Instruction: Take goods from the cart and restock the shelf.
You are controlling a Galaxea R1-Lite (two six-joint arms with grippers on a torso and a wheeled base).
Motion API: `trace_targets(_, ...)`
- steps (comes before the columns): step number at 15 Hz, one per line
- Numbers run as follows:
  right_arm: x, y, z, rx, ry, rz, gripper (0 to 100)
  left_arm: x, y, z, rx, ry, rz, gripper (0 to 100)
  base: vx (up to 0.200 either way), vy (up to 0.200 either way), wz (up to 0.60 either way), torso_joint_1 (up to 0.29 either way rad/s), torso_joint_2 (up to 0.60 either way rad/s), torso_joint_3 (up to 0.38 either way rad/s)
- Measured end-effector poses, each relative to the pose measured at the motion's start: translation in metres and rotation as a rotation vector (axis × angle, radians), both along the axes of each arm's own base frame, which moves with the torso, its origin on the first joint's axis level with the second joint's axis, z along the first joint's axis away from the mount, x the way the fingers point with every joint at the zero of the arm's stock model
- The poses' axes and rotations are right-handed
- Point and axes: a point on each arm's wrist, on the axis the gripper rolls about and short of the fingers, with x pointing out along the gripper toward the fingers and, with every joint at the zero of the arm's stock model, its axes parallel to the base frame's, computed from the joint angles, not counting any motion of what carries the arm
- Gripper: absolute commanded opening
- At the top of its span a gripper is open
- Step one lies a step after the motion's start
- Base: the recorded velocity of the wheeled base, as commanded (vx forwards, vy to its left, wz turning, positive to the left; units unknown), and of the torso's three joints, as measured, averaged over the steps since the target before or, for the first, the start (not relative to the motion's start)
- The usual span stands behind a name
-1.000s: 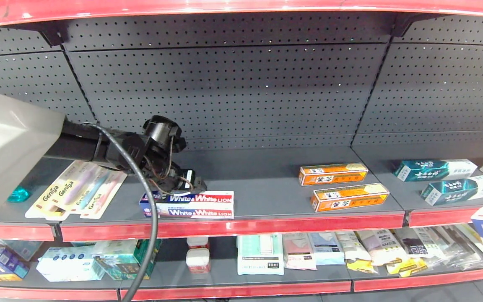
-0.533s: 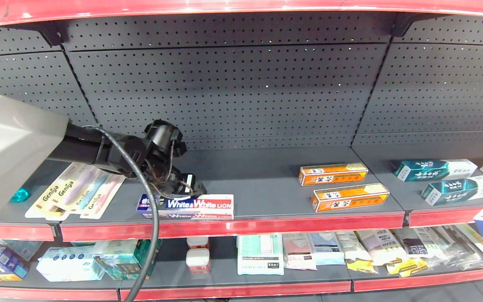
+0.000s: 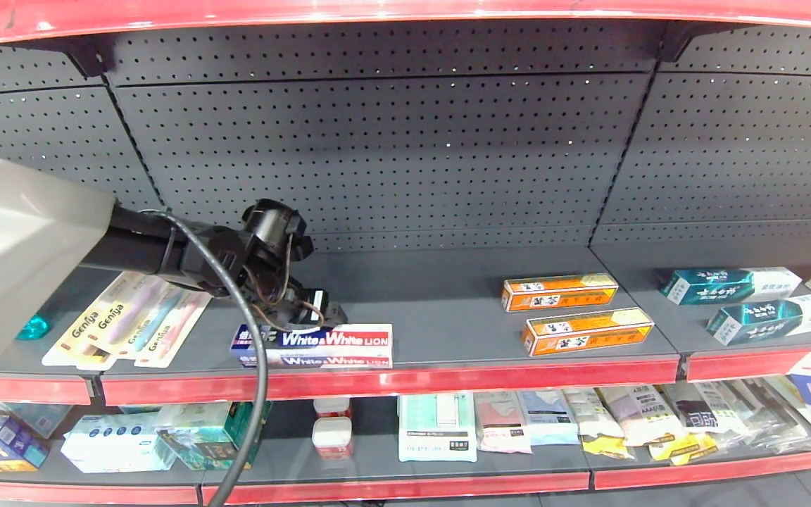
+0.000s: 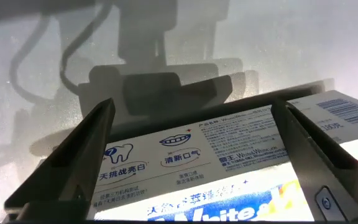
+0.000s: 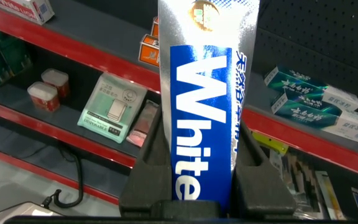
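1. The white box (image 3: 314, 345) lies flat at the front edge of the shelf (image 3: 448, 303) — long axis left to right.
2. The left gripper (image 3: 317, 313) sits over it, fingers spread, unclamped.
3. The right gripper (image 5: 201, 146) clamps a silver and blue toothpaste pack pointing straight out from it.
4. We see the left gripper lower than a second ago — less of the white box's front shows.

I am looking at the dark grey metal shelf with a red front strip (image 3: 448, 310), which is carrying flat toothbrush packs (image 3: 131, 320) at its left end, white, blue and red toothpaste cartons (image 3: 321, 345) at the front edge, two orange cartons (image 3: 587, 330) right of centre, and teal cartons (image 3: 729, 284) further right.
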Motion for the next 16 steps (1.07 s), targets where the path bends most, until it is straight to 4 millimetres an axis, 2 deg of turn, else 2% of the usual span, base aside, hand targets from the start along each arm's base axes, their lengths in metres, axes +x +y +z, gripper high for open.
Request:
trace_targets(6, 0.002, 0.000, 0.000, -0.001, 0.016, 0.000, 0, 0.008, 0.015, 0.009, -0.014, -0.030, 0.048, 100, 0.000, 0.000, 0.00, 0.000, 0.00, 0.000)
trace_targets(12, 0.007, 0.000, 0.006, -0.001, 0.033, 0.002, 0, 0.001, 0.025, 0.023, -0.024, -0.047, 0.066, 100, 0.000, 0.000, 0.00, 0.000, 0.00, 0.000)
trace_targets(16, 0.008, 0.000, 0.007, -0.001, 0.033, 0.001, 0, -0.006, 0.027, 0.024, -0.018, -0.023, 0.066, 100, 0.000, 0.000, 0.00, 0.000, 0.00, 0.000)
